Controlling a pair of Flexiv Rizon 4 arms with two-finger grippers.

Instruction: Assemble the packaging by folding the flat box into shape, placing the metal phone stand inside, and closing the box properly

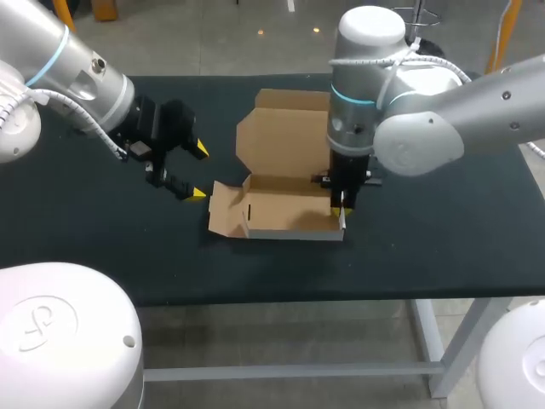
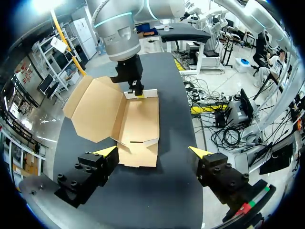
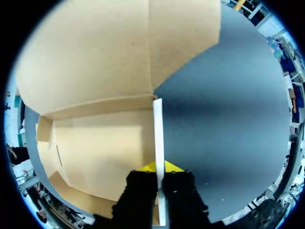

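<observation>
The brown cardboard box [image 1: 285,210] lies half-formed on the black table [image 1: 102,247], its lid [image 1: 285,141] open and leaning back. My right gripper [image 1: 341,209] points straight down at the box's right end. In the right wrist view my right gripper [image 3: 159,167] is shut on the upright white-edged side wall [image 3: 158,129], one yellow tip on each face. My left gripper [image 1: 198,171] hangs open just left of the box, holding nothing. In the left wrist view my left gripper [image 2: 152,150] faces the box [image 2: 140,119], with my right gripper [image 2: 137,93] at the box's far end. No phone stand is in view.
The box's left side flap [image 1: 223,210] lies spread out toward my left gripper. Bare black table surface [image 1: 443,239] extends to the right of the box and along the front edge.
</observation>
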